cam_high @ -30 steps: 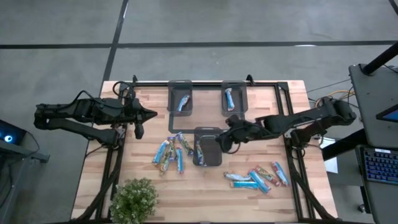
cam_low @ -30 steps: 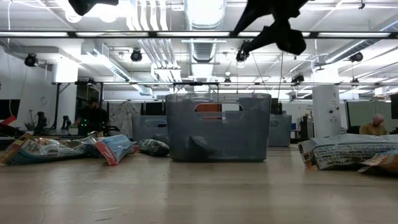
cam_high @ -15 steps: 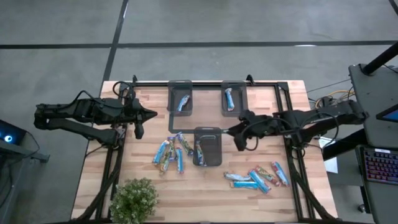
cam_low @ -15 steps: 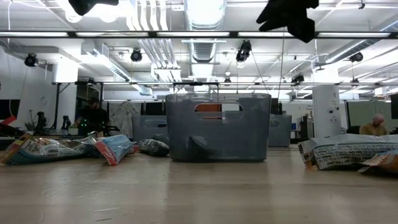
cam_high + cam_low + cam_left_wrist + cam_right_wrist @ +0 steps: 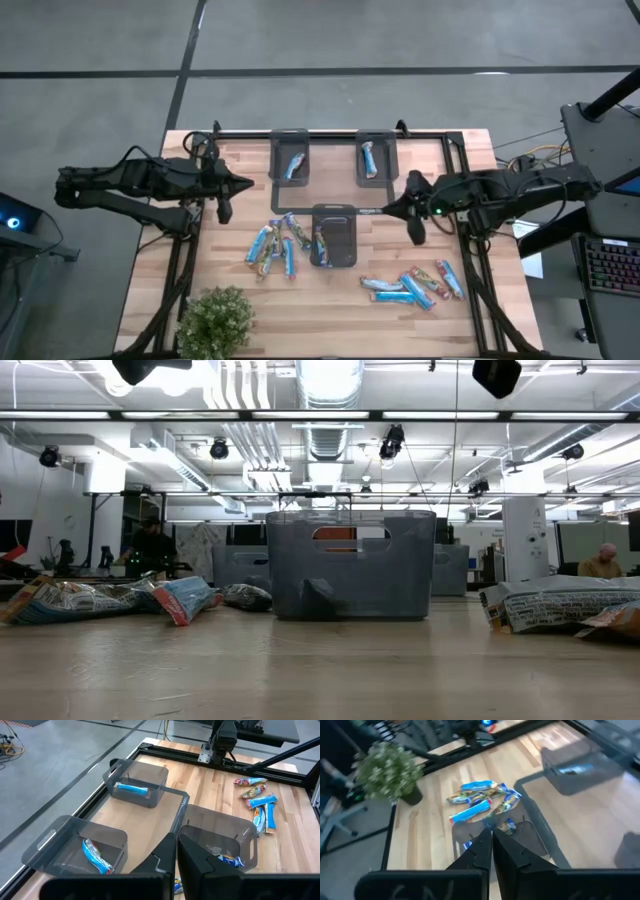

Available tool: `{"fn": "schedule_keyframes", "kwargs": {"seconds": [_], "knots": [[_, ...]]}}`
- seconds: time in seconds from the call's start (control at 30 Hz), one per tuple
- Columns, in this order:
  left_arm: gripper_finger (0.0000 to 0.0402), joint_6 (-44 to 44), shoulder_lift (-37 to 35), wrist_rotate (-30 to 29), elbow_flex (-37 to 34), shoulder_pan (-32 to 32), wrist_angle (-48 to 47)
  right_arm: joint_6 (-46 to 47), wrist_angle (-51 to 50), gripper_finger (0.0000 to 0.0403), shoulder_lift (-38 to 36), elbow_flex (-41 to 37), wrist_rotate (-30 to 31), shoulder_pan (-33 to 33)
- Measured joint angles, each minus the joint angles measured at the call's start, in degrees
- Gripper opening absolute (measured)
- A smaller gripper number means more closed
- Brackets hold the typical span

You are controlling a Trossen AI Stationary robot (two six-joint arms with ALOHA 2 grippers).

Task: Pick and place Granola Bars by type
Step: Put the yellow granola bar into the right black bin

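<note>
Two dark jointed arms, black cables, tapered black fingers [image 5: 165,865]

Light-blue Granola Bars [image 5: 272,243], dark grey trays [image 5: 333,236], pale wooden table [image 5: 230,220].

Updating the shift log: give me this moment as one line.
right gripper: shut, empty, above table right of middle tray | left gripper: shut, waiting left | granola bars: two loose piles remain

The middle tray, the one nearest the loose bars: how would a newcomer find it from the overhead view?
Start at the wooden table and find the two grey trays side by side along its far edge. The middle tray sits alone a row nearer, between the two piles of loose granola bars. Unlike the others, it stands centred and closest to the bars.
</note>
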Motion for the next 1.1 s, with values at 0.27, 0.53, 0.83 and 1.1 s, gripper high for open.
{"fn": "schedule_keyframes", "kwargs": {"seconds": [0.27, 0.53, 0.83, 1.1], "knots": [[0.0, 0.0, 0.72, 0.0, 0.0, 0.0, 2.78, -3.86, 0.01, 0.0009, -5.07, 0.68, -0.2, -0.02], [0.0, 0.08, 0.74, 0.0, 0.0, 0.0, 3.27, -4.24, 0.03, 0.0009, -12.07, 0.96, -0.18, -0.02], [0.0, 0.14, 0.81, -0.02, 0.0, 0.03, 4.43, -6.67, 0.06, 0.0009, -15.47, 0.96, -0.15, -0.02], [0.0, 1.66, 0.82, 0.0, 0.0, 0.04, 7.63, -7.75, 0.05, 0.0009, -15.72, 0.96, -0.13, -0.04]]}}
